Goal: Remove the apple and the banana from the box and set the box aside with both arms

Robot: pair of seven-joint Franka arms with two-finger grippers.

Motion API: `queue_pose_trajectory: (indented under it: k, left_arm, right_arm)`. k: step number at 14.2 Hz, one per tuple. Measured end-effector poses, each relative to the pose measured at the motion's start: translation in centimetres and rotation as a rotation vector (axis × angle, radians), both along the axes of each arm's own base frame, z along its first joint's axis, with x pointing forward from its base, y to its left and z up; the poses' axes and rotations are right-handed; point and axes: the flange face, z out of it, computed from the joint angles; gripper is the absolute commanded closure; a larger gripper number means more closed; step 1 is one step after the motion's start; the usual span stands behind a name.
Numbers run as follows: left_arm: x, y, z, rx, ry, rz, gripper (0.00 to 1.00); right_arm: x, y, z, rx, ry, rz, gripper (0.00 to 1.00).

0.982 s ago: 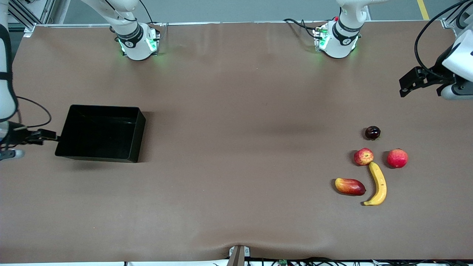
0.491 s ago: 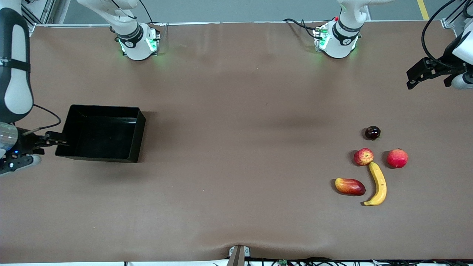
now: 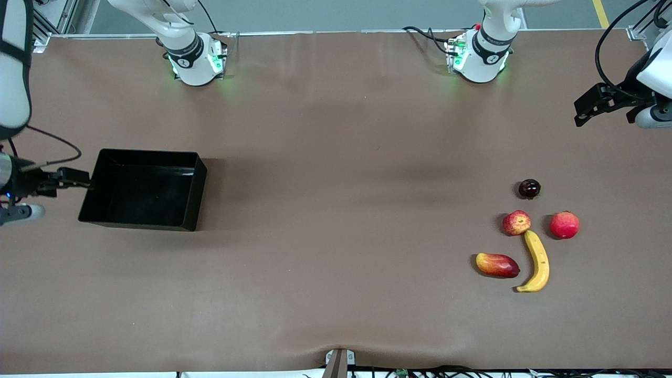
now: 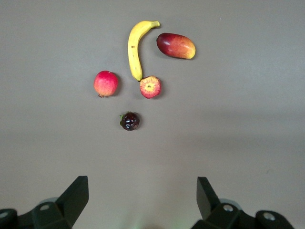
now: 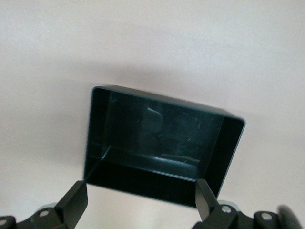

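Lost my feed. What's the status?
Both grippers open: right gripper beside glossy black plastic tray, left gripper waiting. Yellow banana, small red-yellow apple untouched.

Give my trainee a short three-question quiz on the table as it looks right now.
1. True or false: the banana lies inside the black box.
2. Which fruit lies nearest the front camera? A) dark berry B) banana C) apple
3. Fill in: the right claw is open beside the ____.

Key: 1 false, it lies on the table beside the mango. 2 B. 3 box.
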Motion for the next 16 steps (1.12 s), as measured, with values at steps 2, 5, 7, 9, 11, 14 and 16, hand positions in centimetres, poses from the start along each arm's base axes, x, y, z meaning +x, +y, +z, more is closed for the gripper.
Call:
queue_pose_trajectory:
  k: [2, 5, 7, 9, 11, 14, 16]
  left_arm:
    - [0.1, 0.0, 0.0, 0.0, -0.004, -0.001, 0.0]
    - [0.0, 0.0, -0.2, 0.0, 0.0, -0.001, 0.0]
    - [0.0, 0.1, -0.5, 0.001, 0.007, 0.0, 0.0]
    - [0.0, 0.0, -0.9, 0.001, 0.015, 0.0, 0.0]
    - [0.0, -0.2, -1.1, -0.019, 0.022, -0.002, 0.0]
    - [0.0, -0.4, -1.2, -0.041, 0.025, -0.003, 0.0]
    - [0.1, -0.3, -1.4, -0.043, 0.026, -0.005, 0.0]
  right_arm:
    - [-1.8, 2.1, 2.8, -0.01, 0.008, -0.066, 0.0]
    - [-4.7, 4.2, 6.3, -0.008, -0.023, -0.064, 0.0]
    - [-6.7, 4.3, 8.6, -0.003, -0.052, -0.062, 0.0]
    - [-7.7, 4.2, 10.7, -0.001, -0.089, -0.063, 0.0]
    - [-8.0, 4.0, 12.1, -0.006, -0.118, -0.065, 0.0]
    - [-8.1, 3.9, 12.8, -0.009, -0.127, -0.066, 0.0]
    - [-8.3, 4.4, 13.2, -0.019, -0.127, -0.056, 0.0]
